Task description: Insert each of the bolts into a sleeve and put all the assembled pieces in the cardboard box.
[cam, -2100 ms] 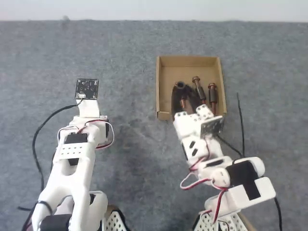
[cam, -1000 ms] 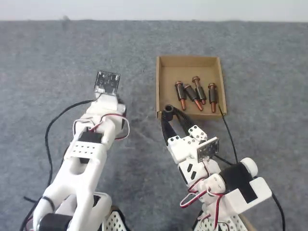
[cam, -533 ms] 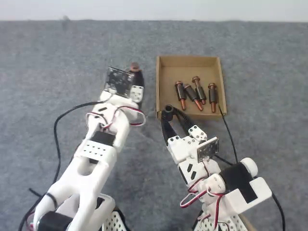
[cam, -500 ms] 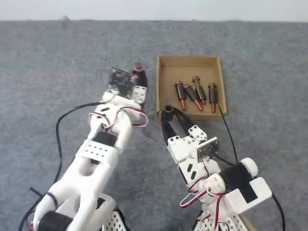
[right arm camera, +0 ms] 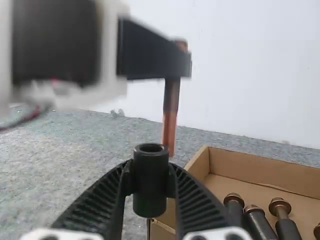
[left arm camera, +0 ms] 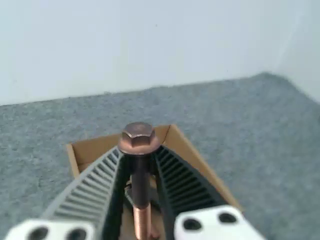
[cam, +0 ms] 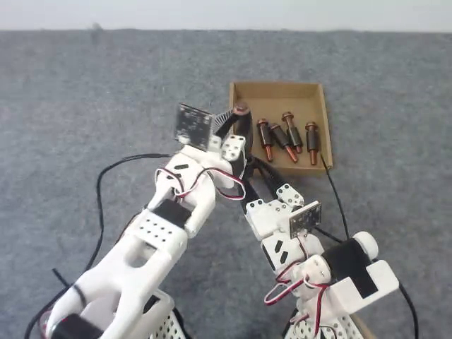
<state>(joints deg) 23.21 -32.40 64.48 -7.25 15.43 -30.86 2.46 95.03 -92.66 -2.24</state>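
While the grey table [cam: 78,78] is bearing both arms, the left arm [cam: 159,233] is the one making the change. Over the last 2 seconds it has been swinging in from far out on its own side to the near left corner of the cardboard box [cam: 277,87]. The right arm [cam: 314,265] has pulled back out of the box and has been sitting still for the last second.

The left gripper [left arm camera: 137,170] is now hanging close above the right gripper [right arm camera: 150,187], and each is clamping 1 part. Inside the box, 4 assembled pieces [cam: 286,138] are lying side by side.

The right gripper is holding a black sleeve [right arm camera: 150,167] upright just outside the box wall, with its bore facing up. The left gripper is pinching a bolt [left arm camera: 136,142] below its head, with the head up and the copper tip pointing down. The tip is hovering just above and beside the sleeve's mouth and is not yet entering it.

Judging from this, the job is nearing its end, since this looks like the 5th pair. The next move is calling for centring the tip over the bore and lowering it straight, as a small offset would be catching the rim.
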